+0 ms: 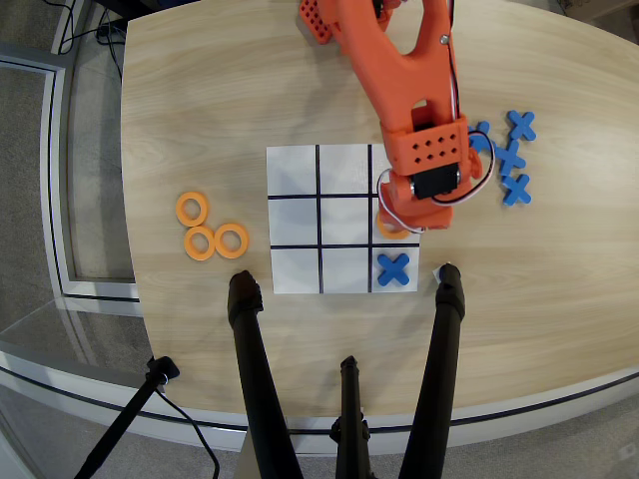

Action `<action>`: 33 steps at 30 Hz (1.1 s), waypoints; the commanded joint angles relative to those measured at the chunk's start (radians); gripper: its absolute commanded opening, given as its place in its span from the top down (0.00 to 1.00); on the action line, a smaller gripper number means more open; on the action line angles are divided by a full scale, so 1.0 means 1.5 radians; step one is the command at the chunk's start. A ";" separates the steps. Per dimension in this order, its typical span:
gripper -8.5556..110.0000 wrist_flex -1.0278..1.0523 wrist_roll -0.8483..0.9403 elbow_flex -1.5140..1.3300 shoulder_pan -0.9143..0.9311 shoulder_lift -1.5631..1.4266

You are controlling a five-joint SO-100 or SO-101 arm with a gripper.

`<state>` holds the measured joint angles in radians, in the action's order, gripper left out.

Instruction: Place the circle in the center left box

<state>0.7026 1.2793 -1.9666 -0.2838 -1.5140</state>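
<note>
Hovering over the center right box, the gripper [397, 226] hides most of the circle [387, 229]; its grip cannot be told.

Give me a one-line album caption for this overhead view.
Orange arm's gripper lowers an orange ring over the grid sheet's right-middle cell, above a blue X.

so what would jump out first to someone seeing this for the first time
The big orange arm reaches down from the top edge, its gripper over the middle-row, right-column cell of the white 3x3 grid sheet, covering most of an orange ring. A blue X lies in the cell below. Three more orange rings cluster left of the grid, and blue X pieces to its right.
</note>
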 commanded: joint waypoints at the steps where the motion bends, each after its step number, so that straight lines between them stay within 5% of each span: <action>1: 0.81 0.044 0.002 0.033 0.018 -0.090; 7: 0.81 0.126 0.029 -0.027 0.056 -0.301; 27: 0.82 0.218 0.177 -0.691 0.275 -1.044; 33: 0.91 0.258 0.174 -0.821 0.232 -1.195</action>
<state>1.0569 1.5355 -3.1278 0.0874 -3.2244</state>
